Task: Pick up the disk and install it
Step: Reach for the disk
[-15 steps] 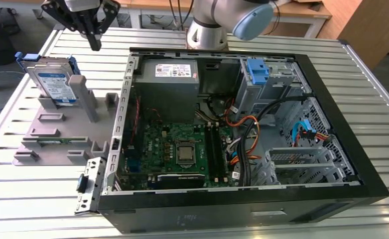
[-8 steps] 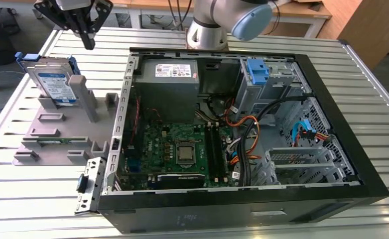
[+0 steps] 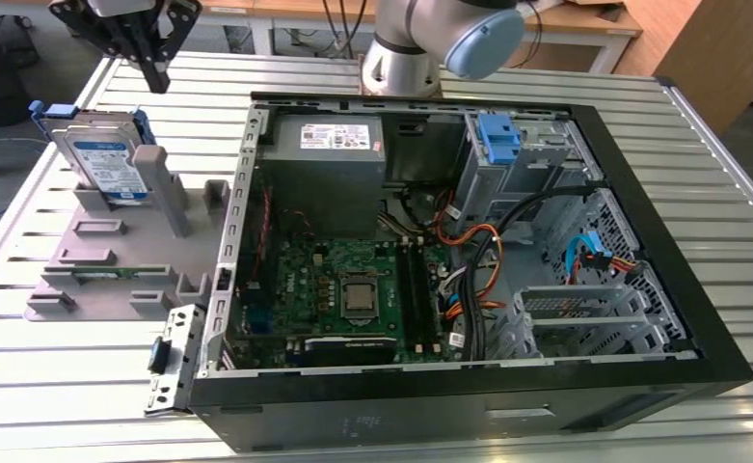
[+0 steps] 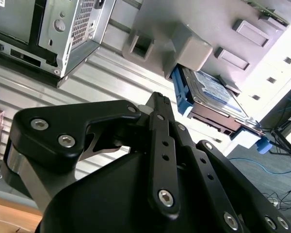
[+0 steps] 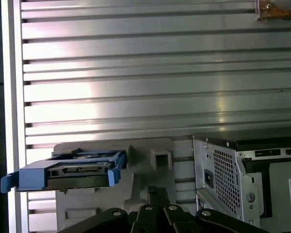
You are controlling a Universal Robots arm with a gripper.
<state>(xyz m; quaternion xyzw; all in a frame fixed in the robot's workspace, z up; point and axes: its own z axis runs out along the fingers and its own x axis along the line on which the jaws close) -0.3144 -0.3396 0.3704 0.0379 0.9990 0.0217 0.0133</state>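
Hovering near disk (image 3: 103, 159) | pincer (image 3: 157, 85) clenched, empty | long axis upright, connector up

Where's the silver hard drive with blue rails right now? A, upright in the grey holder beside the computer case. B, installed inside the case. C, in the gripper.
A: the blue-railed silver hard drive stands on edge in the grey plastic holder, with the black gripper clear of it.

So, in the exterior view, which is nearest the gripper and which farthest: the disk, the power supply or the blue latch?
1. Disk, upright in the grey stand, close under the gripper.
2. Power supply, inside the case, toward the exterior view's right.
3. Blue latch, farther right still.
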